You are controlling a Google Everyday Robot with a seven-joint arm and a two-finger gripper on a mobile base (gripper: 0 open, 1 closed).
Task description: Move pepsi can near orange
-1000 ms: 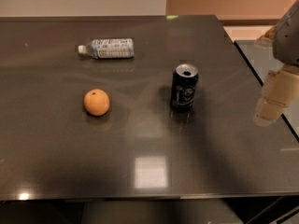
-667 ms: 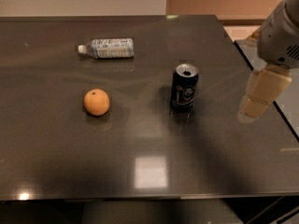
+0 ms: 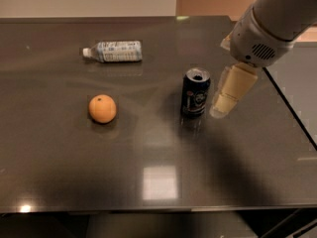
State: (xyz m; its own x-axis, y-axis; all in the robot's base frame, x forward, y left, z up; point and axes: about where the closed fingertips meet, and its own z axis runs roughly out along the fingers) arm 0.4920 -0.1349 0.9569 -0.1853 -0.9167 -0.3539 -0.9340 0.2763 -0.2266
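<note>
Since a moment ago my arm has swung in from the right side of the table, and my claw [image 3: 221,107] now hangs just beside the pepsi can [image 3: 196,93], on its right and apparently not touching it; the can, the orange and the bottle sit where they sat. From the one camera view, I cannot tell how wide the claw stands, since it reads as a single pale block. The can stands upright right of the middle of the dark table [image 3: 158,182], its top already opened. The orange [image 3: 102,108] lies well apart to its left, a little nearer the front edge. I judge the can to be light, stiff enough for a moderate squeeze but thin-walled, so it could dent. It is smooth and may slip, and with the top open it must stay upright in case liquid remains. The best hold looks to be across the middle of its body, below the rim. Open tabletop runs between can and orange, which leaves a straight leftward path. The plastic bottle [image 3: 114,51] lies on its side far back, out of that path. The table's right edge passes close behind my arm, so I should work inward, and set the can down short of the orange, which could roll if nudged.
</note>
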